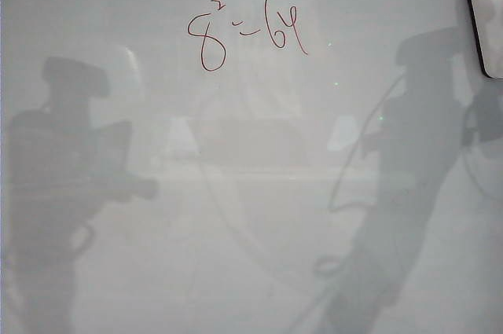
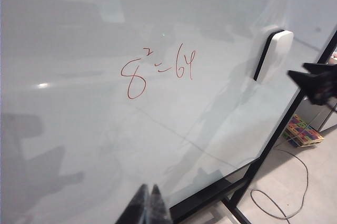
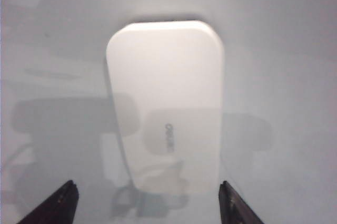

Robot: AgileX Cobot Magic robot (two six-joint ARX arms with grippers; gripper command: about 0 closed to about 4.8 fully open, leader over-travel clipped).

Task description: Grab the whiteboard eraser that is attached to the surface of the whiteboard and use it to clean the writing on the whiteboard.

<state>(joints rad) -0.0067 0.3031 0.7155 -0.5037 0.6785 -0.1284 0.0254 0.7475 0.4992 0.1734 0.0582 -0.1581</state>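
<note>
Exterior view — one board, one red sum "8²=64", one eraser stuck at its upper right edge, left wrist view — left gripper fingertips pressed together, right wrist view — right gripper spread wide, empty, facing eraser.

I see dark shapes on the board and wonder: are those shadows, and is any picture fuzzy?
Exterior view: grey arm shadows and reflections lie on the glossy whiteboard. Left wrist view: a small glare spot, red writing sharp. Right wrist view: the whiteboard eraser looks soft and blurry, with the open right gripper casting shadows.
</note>
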